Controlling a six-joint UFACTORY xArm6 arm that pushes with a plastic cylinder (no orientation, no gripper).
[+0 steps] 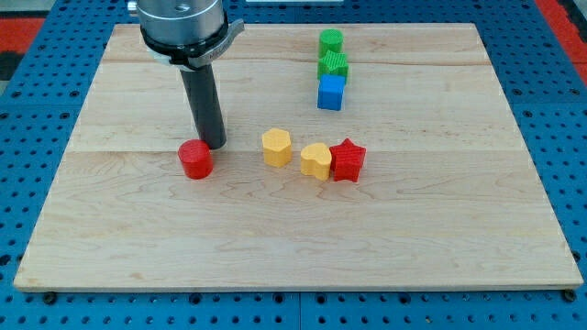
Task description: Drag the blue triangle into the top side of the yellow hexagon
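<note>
Wooden board (440,229) — my tip (214,145), a bare rod without a claw, just beside red cylinder (195,159). Yellow hexagon (276,147) mid-board. Blue block (331,93), shape unclear — below two green blocks (331,41) (333,64).

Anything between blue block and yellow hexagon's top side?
Nothing visible. Only the bare wooden board lies between the blue block and the top side of the yellow hexagon block. My tip stands at the view's left of the hexagon, beside the red cylinder.
</note>
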